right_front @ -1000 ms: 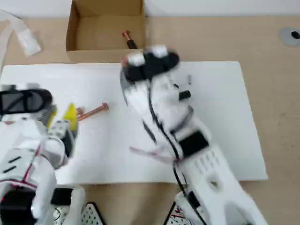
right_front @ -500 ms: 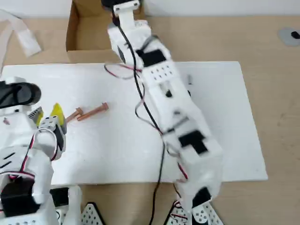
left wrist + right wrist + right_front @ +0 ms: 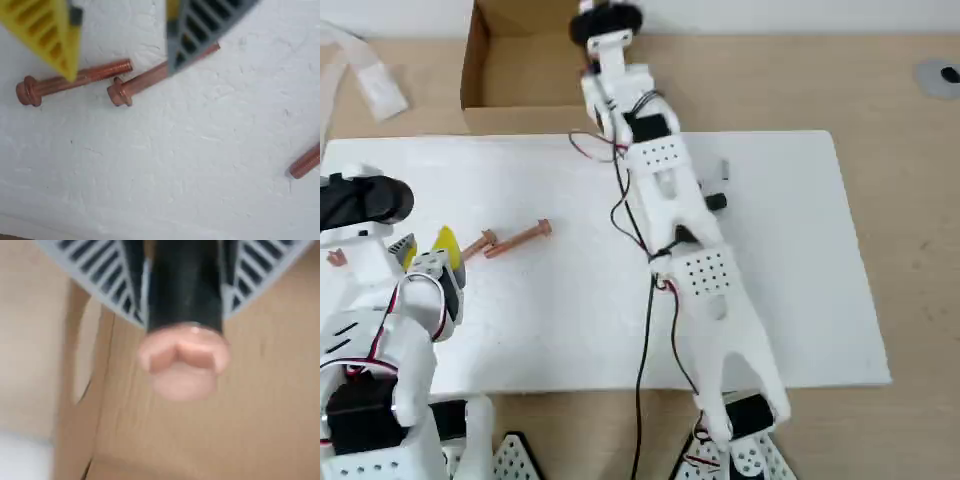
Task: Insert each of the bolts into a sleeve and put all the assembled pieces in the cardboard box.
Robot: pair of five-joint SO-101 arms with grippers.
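Nearest us, the left gripper (image 3: 122,60) hangs with its jaws wide apart and nothing in them, right over two bare bolts on the white sheet (image 3: 570,320). The first bolt (image 3: 100,71) and the second bolt (image 3: 145,80) lie side by side, nearly parallel, long axes running across the gap between the fingers and heads pointing the same way. A third bolt (image 3: 305,162) lies well apart from that gripper. No sleeve is on any of these, so by my reckoning that work is not yet done. Further out, the right arm stretches across the sheet and the tabletop (image 3: 900,120) to the far side. The right gripper (image 3: 182,317) is clamped on a black sleeve (image 3: 185,280) with a copper bolt head (image 3: 182,360) poking out of its end (one assembled piece, then). Here's what matters: the piece points down out of the jaws, and the floor of the cardboard box (image 3: 260,405) lies beneath it. A release should land it inside. The box (image 3: 520,70) already holds a bolt with a black sleeve.
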